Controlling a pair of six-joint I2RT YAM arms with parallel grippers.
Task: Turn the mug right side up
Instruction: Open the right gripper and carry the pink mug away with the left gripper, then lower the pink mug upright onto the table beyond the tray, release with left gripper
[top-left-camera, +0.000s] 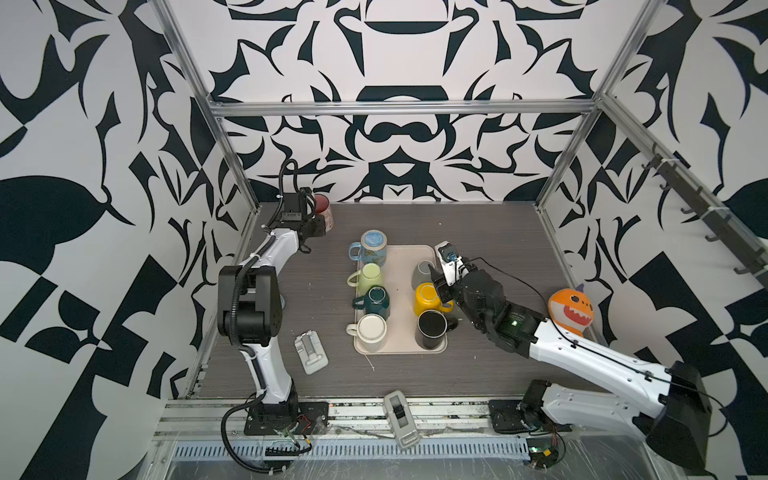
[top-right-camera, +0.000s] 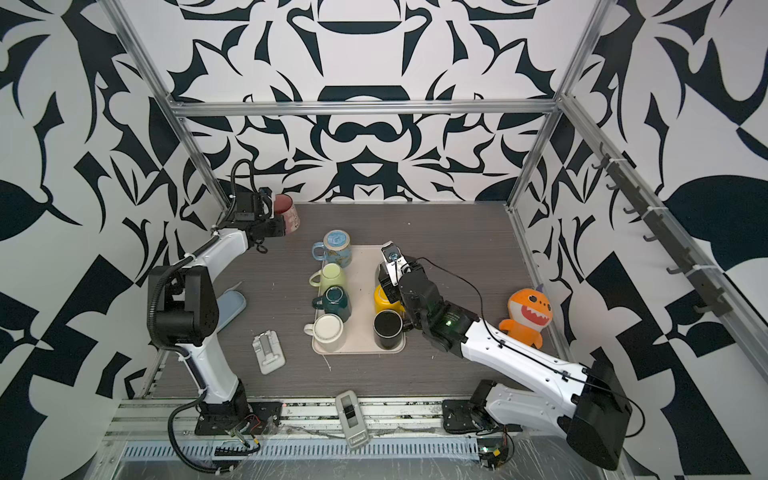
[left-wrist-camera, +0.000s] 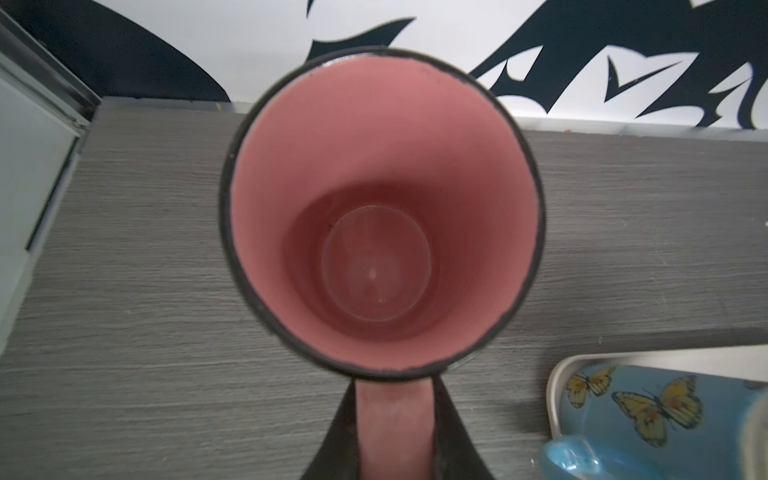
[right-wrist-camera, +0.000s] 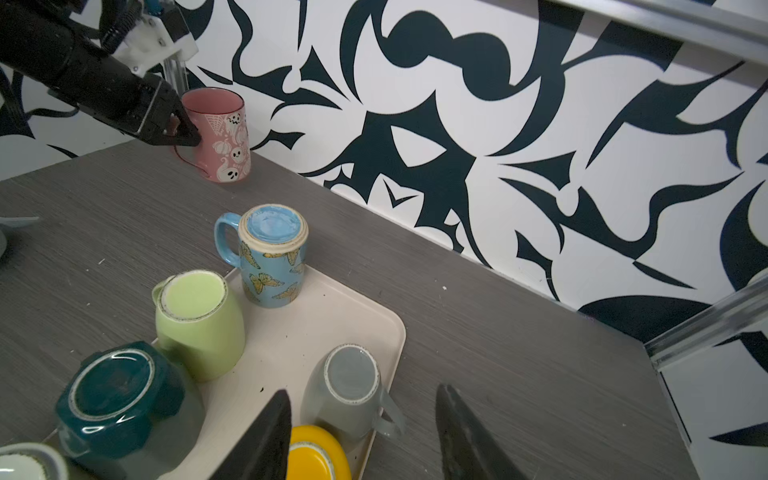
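Shows pink mug (right-wrist-camera: 220, 133) mouth-up above table (right-wrist-camera: 498, 353) by the far wall, handle pinched in the nearly closed left gripper (right-wrist-camera: 185, 135); right gripper (right-wrist-camera: 361, 436) parted, empty, over inverted grey mug (right-wrist-camera: 349, 386) on tray (right-wrist-camera: 386, 328). Appears to mark the set-down step; calls next for releasing without tipping.

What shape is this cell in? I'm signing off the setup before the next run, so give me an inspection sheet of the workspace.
Surface: grey wood-grain table, a few white specks.
Job's things: pink mug upright at the far left corner; seven other mugs on the beige tray, the ones in the right wrist view bottom up.
Clutter: orange shark plush; grey tape dispenser on the table, another on the front rail.
Grippers: left gripper shut on the pink mug's handle; right gripper open, fingers apart over the grey mug.
Cables: black cable loop at the left wrist; black cable along the right arm.
Surroundings: patterned walls, aluminium frame, hook rail.
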